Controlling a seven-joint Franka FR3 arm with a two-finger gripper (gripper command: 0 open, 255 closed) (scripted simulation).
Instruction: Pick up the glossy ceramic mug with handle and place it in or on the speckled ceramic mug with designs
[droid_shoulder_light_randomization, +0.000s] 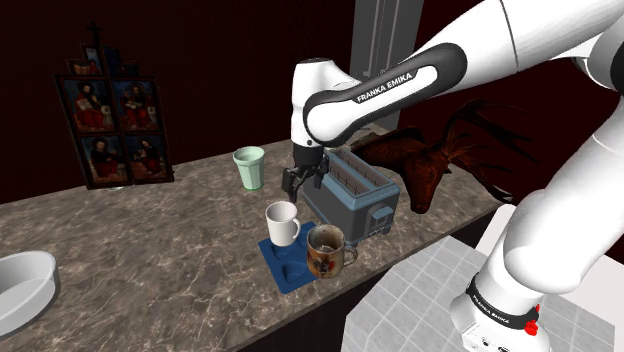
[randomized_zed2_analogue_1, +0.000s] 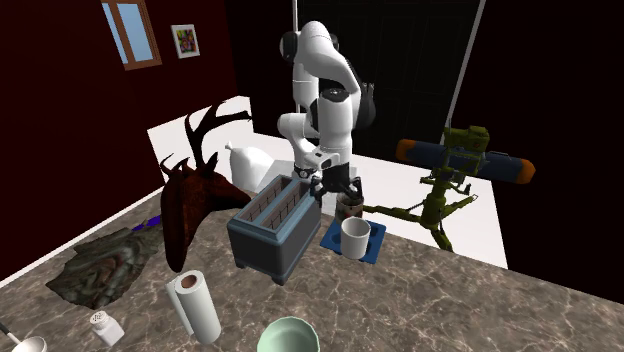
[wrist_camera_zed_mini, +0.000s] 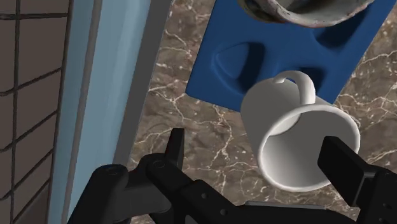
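A glossy white mug (droid_shoulder_light_randomization: 283, 222) with a handle stands on a blue tray (droid_shoulder_light_randomization: 290, 272) by the counter's front edge. Beside it on the tray is a brown speckled mug with designs (droid_shoulder_light_randomization: 326, 250). My gripper (droid_shoulder_light_randomization: 301, 181) hangs open a little above the white mug, close to the toaster. In the wrist view the white mug (wrist_camera_zed_mini: 299, 137) lies below and between the spread fingers (wrist_camera_zed_mini: 175, 147), nearer the right one, untouched, with its handle pointing to the blue tray (wrist_camera_zed_mini: 280, 54) and the speckled mug (wrist_camera_zed_mini: 305, 9). In the second exterior view the gripper (randomized_zed2_analogue_1: 331, 186) is above the white mug (randomized_zed2_analogue_1: 354, 238).
A blue-grey toaster (droid_shoulder_light_randomization: 355, 195) stands right beside the gripper. A pale green cup (droid_shoulder_light_randomization: 249, 167) is behind the mugs, and a deer head (droid_shoulder_light_randomization: 430, 160) lies past the toaster. A white bowl (droid_shoulder_light_randomization: 20, 290) sits at the shoulder view's far left. A paper towel roll (randomized_zed2_analogue_1: 195, 305) stands on the counter.
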